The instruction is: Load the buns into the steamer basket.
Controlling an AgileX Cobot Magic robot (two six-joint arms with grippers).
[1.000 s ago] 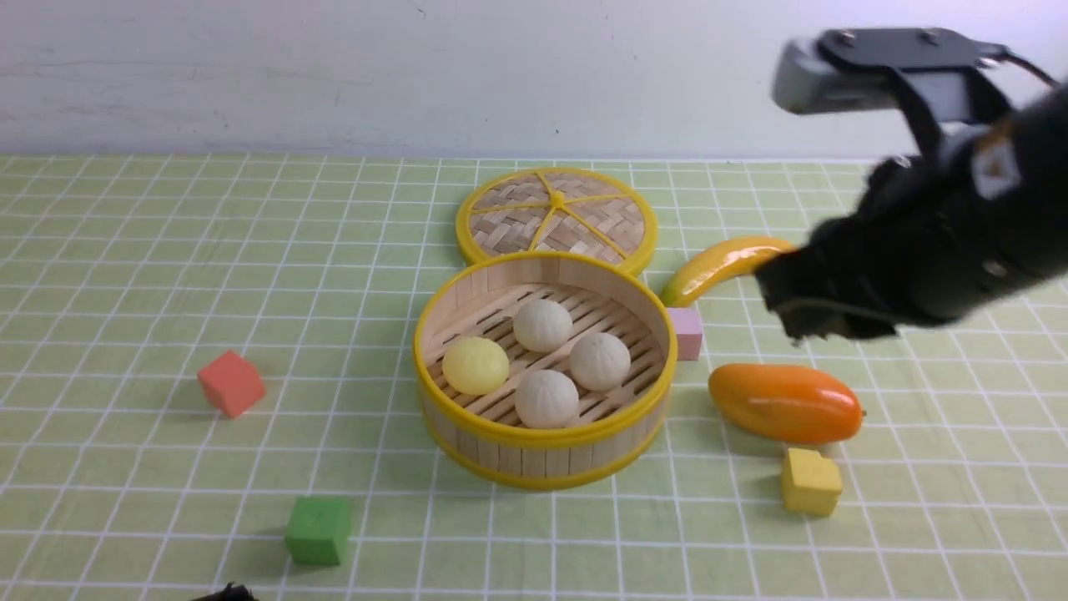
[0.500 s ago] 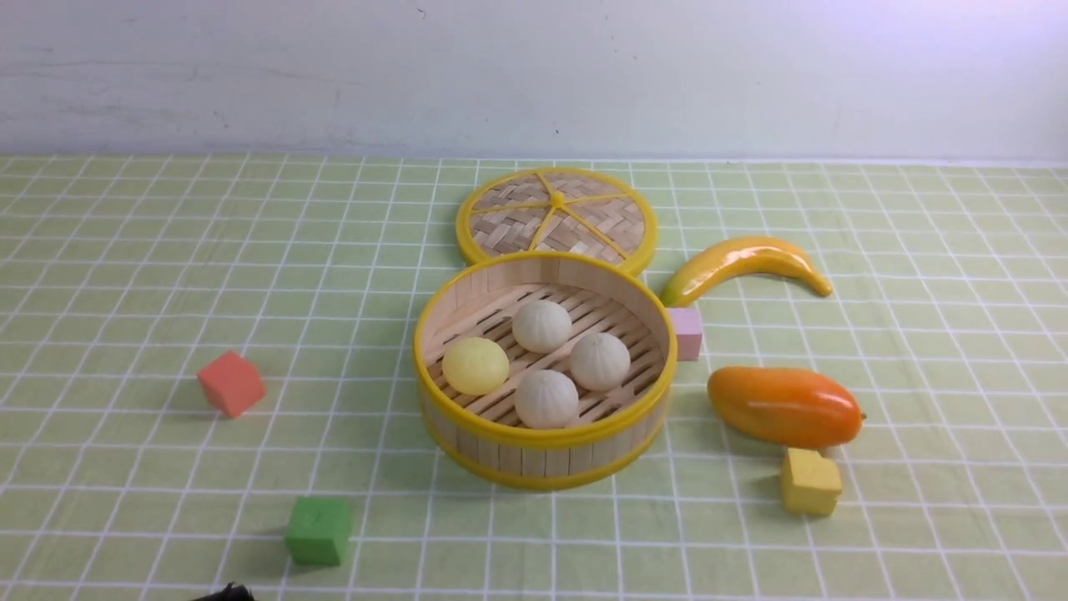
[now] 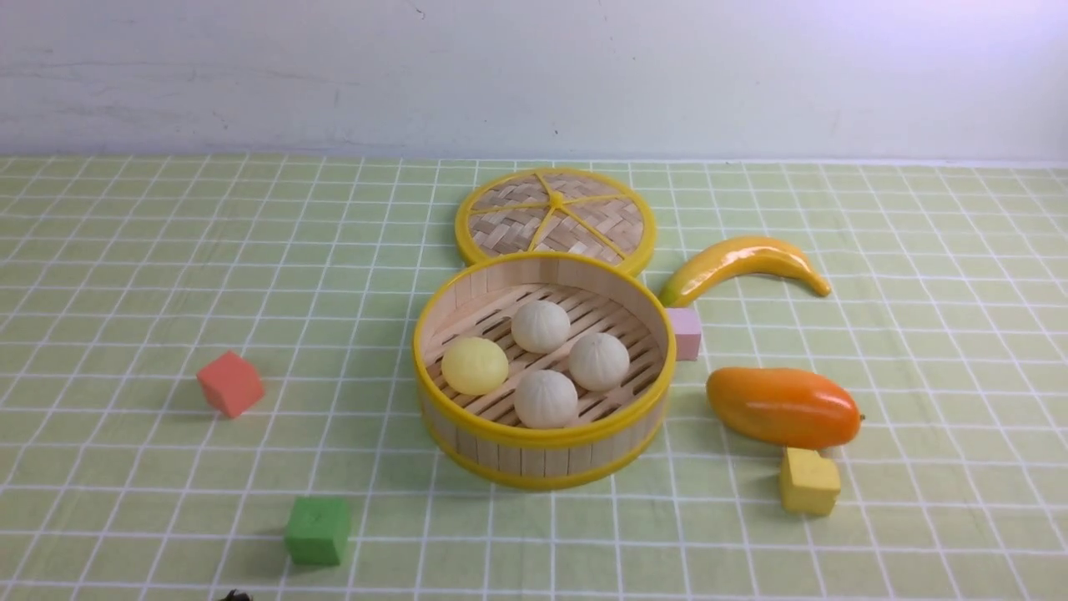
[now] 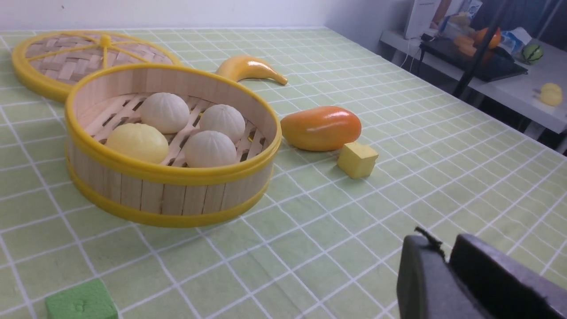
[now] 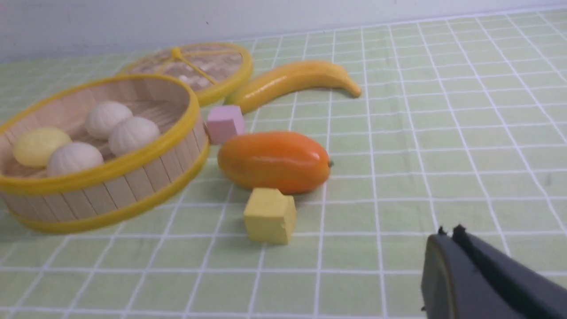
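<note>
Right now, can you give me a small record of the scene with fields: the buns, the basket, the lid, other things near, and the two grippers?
buns: three cream-white pleated buns and one smooth pale yellow bun, all inside the basket
basket: round bamboo-slat steamer basket with yellow rims, open
lid: flat woven yellow-rimmed lid, on the cloth behind the basket
near: glossy orange mango, yellow banana, pink cube, yellow cube
left gripper: shut, empty
right gripper: shut, empty

We count four buns (image 3: pixel 541 326): three white and one yellow. We see one steamer basket (image 3: pixel 542 455), one lid (image 3: pixel 556 214), one banana (image 3: pixel 743 261), one mango (image 3: pixel 783 406), and four cubes (image 3: pixel 230 383): red, green, pink, yellow.
</note>
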